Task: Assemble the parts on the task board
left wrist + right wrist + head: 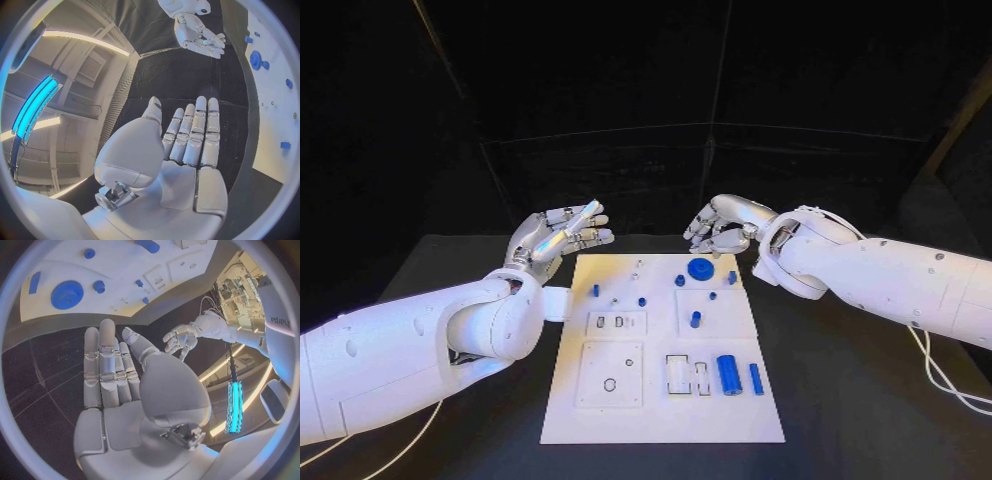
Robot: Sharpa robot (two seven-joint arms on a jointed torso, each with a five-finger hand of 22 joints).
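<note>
Both white arms reach in from the near corners of the black table [877,400], the left arm [416,350] bulking closest. Between them lies the white task board [661,415], its long axis running away from the robot.

Both hands hover past the board's far edge, over bare table. The left hand [560,235] is off the far left corner with straight, spread fingers and holds nothing; the left wrist view shows its flat palm [187,150] bare. The right hand [723,225] hangs beyond the far right corner, fingers loosely curved but apart, also holding nothing, as its own palm [119,385] shows.

Parts sit on the board, none in a hand. The blue gear [700,267] lies at the far end, just below the right hand and nearest to it. A blue cylinder [728,374] and a thin blue bar [756,378] lie along the board's length near its right edge, toward the robot. Small blue pegs [695,319] stand mid-board.

As I judge it, the right hand is the better placed to begin: the gear lies back toward the robot from its fingertips, so it would draw in and descend.
</note>
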